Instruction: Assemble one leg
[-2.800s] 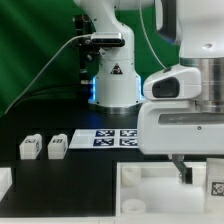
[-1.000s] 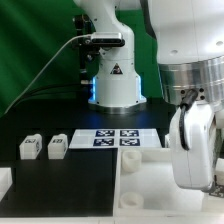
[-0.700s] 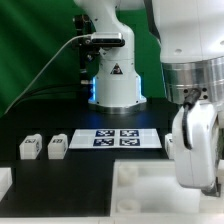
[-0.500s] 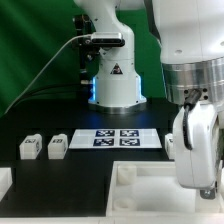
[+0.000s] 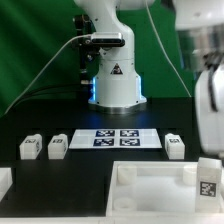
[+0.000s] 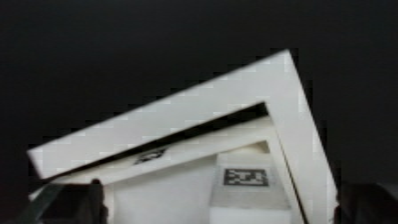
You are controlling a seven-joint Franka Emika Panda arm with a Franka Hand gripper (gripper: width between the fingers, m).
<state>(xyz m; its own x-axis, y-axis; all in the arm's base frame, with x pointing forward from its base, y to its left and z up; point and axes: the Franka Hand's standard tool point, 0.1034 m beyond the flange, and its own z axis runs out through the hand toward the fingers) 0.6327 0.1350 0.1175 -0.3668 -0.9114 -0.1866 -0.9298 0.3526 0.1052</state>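
Note:
One leg [image 5: 208, 178] stands upright with its tag facing out, at the exterior view's right front corner of the large white square piece [image 5: 150, 188]. In the wrist view this leg [image 6: 246, 185] shows on the square piece [image 6: 196, 120], between my dark fingertips [image 6: 68, 205]. My gripper [image 6: 222, 208] is open and touches nothing. Three more legs lie on the black table: two at the exterior view's left [image 5: 30, 147] [image 5: 57, 146] and one at the right [image 5: 175, 146]. In the exterior view only the arm's white body [image 5: 212, 110] shows.
The marker board [image 5: 115, 138] lies behind the square piece. The robot's base [image 5: 112, 75] stands at the back with a cable running to the exterior view's left. A white part [image 5: 4, 182] sits at the front left edge.
The arm has lifted up and off to the exterior view's right. This uncovers the upright leg on the square piece's corner and the loose leg behind it.

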